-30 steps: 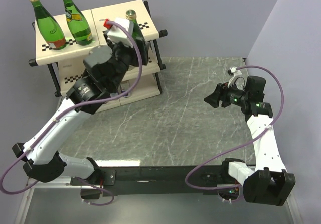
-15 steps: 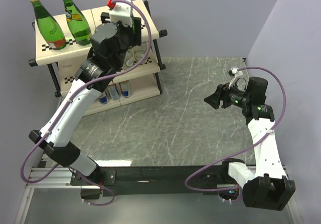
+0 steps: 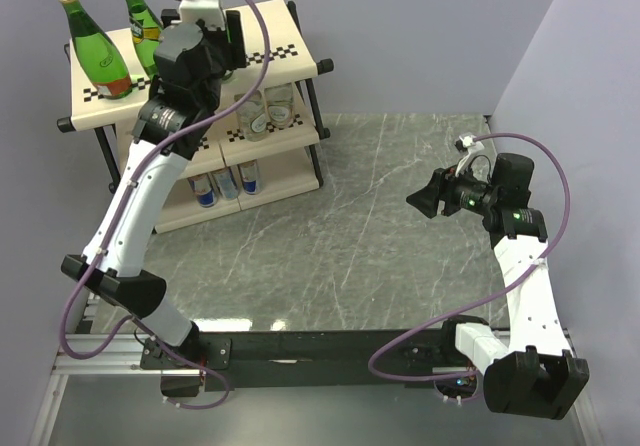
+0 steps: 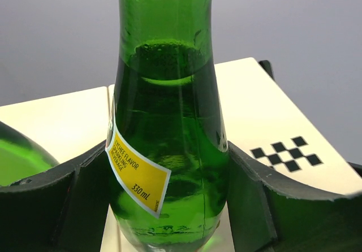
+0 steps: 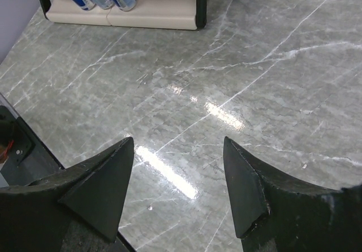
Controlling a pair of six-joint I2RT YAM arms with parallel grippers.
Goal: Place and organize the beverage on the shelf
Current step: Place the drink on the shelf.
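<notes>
**Green bottle held over the top tier of the shelf**

The green bottle (image 4: 169, 122) with the yellow label is upright between the left fingers (image 4: 51, 201), which are clenched on its lower body from both sides. Behind it we see the cream top panel of the shelf (image 4: 266, 105) with its checkered strip. We cannot tell if the base of the bottle touches the panel.

In the top view the left wrist hides most of this bottle, which is near the middle of the top tier. 2 other green bottles (image 3: 95, 51) stand upright at the left end of the same tier, and the arm partly covers 1 of them. On the middle tier 2 clear bottles (image 3: 252, 116) stand side by side. On the lowest tier 3 blue-silver cans (image 3: 248, 174) stand in a row.

The right fingers (image 5: 102, 190) are released, with nothing between them. They hang over the grey marble desk (image 3: 380, 236), well apart from the shelf.
</notes>
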